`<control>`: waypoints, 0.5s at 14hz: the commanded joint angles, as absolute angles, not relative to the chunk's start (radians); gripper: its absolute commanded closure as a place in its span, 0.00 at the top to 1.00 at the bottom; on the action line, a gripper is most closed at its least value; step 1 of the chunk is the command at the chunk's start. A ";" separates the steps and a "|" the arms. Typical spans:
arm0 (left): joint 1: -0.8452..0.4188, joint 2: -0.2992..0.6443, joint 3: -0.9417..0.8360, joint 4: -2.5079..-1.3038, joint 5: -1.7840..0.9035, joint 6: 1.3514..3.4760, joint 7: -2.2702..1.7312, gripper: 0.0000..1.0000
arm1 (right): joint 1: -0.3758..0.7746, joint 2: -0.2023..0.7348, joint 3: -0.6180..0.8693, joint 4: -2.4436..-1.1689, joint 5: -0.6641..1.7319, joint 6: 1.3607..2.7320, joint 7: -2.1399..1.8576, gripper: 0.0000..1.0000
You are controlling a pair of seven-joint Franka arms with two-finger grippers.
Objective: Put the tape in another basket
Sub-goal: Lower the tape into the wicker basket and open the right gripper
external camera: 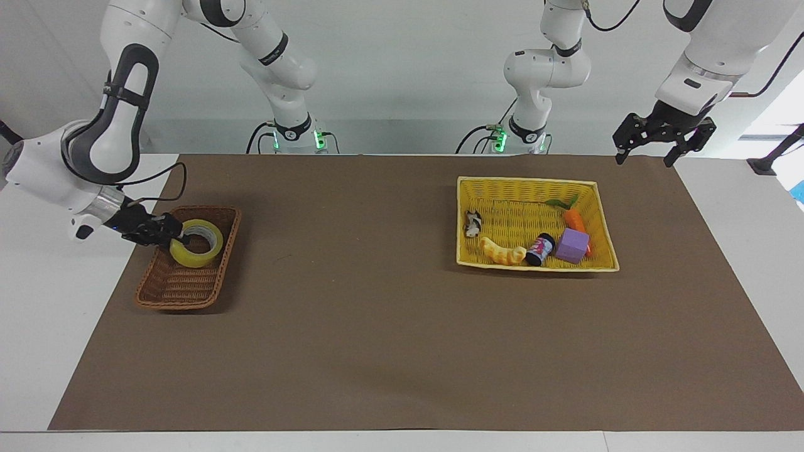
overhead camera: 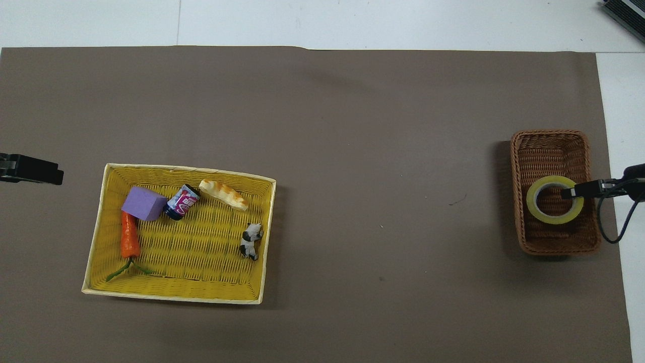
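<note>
Brown paper covers the surface [external camera: 389,351]. Using the brown basket [external camera: 164,295] as landmark: the tape [external camera: 196,252] lies flat inside it, at the end nearer the robots. At its rim sits the right gripper [external camera: 178,236], one finger seemingly inside the ring; whether it grips, I cannot tell. Well apart, the left gripper [external camera: 647,152] waits, spread wide. Light, stiff, smooth tape: pinch its wall.

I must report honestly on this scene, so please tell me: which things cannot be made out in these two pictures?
- Right gripper at the tape in the brown basket: neither view shows whether its fingers clamp the roll's wall.
- Overhead view: picture edges cut off both arms; only part of the left gripper shows.
- Small bottle in the yellow basket: label too small to read.
- Black-and-white figurine: too small to identify.
</note>
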State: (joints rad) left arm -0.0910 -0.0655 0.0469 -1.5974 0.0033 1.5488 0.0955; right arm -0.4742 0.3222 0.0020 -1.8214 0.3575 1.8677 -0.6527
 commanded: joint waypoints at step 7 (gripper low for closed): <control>-0.077 -0.072 0.040 -1.589 -0.011 1.531 0.100 1.00 | -0.390 0.270 0.020 -1.674 0.281 1.898 -0.563 1.00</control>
